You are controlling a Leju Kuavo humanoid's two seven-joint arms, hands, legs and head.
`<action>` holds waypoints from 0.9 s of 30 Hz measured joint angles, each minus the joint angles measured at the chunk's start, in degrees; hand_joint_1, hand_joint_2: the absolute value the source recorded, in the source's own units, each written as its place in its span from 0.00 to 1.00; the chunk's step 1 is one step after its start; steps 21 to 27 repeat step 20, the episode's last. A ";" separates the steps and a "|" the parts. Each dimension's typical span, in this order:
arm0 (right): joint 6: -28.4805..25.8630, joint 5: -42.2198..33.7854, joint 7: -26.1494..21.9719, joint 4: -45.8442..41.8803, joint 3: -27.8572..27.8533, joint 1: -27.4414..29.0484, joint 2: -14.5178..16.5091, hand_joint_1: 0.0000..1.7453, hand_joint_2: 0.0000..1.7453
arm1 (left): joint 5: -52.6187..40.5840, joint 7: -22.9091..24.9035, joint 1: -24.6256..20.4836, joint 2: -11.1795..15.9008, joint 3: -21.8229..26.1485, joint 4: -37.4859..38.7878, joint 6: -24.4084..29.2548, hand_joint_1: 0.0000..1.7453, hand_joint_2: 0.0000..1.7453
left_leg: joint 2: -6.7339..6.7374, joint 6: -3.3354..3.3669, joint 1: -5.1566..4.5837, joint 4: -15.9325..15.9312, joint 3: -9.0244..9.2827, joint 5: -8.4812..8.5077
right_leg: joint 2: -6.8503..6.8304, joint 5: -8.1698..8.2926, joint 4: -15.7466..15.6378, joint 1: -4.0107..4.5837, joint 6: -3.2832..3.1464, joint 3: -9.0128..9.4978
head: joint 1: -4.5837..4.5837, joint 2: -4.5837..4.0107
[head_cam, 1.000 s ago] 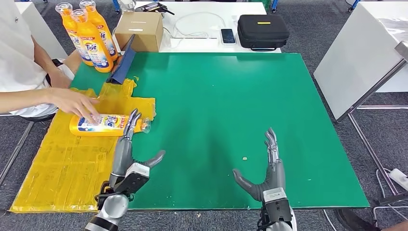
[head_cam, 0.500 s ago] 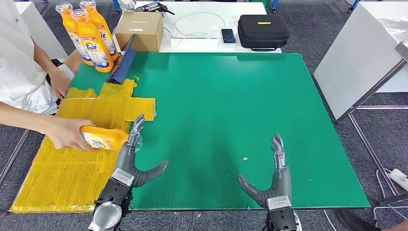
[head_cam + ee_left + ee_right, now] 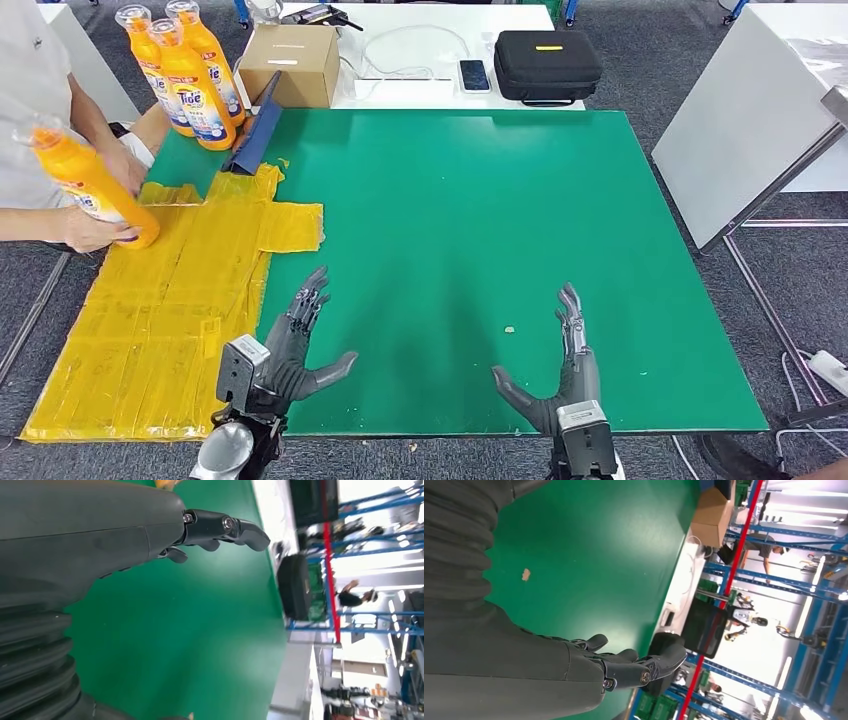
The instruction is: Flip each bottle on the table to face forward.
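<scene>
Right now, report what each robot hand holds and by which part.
Nothing. The left hand and the right hand are both open over the green table. The orange bottle is in a person's hand, gripped near its base.

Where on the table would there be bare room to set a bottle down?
The green mat is bare between the left hand and right hand, up to its far edge. The far-left corner is crowded: standing bottles, a blue panel.

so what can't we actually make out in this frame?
- Held bottle, head view: label partly covered by the person's hand.
- Standing bottles, head view: the rear ones sit behind the front one, labels partly blocked.
- Left hand, left wrist view: palm and most fingers hidden behind its own cover.
- Right hand, right wrist view: same.
</scene>
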 joint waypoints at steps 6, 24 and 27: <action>1.47 -2.75 1.18 1.79 -0.01 -0.83 0.75 0.00 1.00 | 4.83 1.76 -0.59 -0.66 1.66 3.23 -2.45 0.00 1.00 | 0.00 0.01 0.00 0.00 0.00 0.01 | 0.00 -0.01 0.00 0.00 -0.03 -0.01 | 0.01 0.01; 0.94 -5.18 6.17 4.09 -0.18 -2.31 1.75 0.00 1.00 | 2.09 3.51 -0.97 -1.97 2.76 3.68 2.78 0.00 1.00 | 0.00 0.01 0.00 0.00 0.00 0.01 | 0.00 0.05 0.00 0.00 0.06 0.12 | -0.01 0.01; 0.94 -5.18 6.17 4.09 -0.18 -2.31 1.75 0.00 1.00 | 2.09 3.51 -0.97 -1.97 2.76 3.68 2.78 0.00 1.00 | 0.00 0.01 0.00 0.00 0.00 0.01 | 0.00 0.05 0.00 0.00 0.06 0.12 | -0.01 0.01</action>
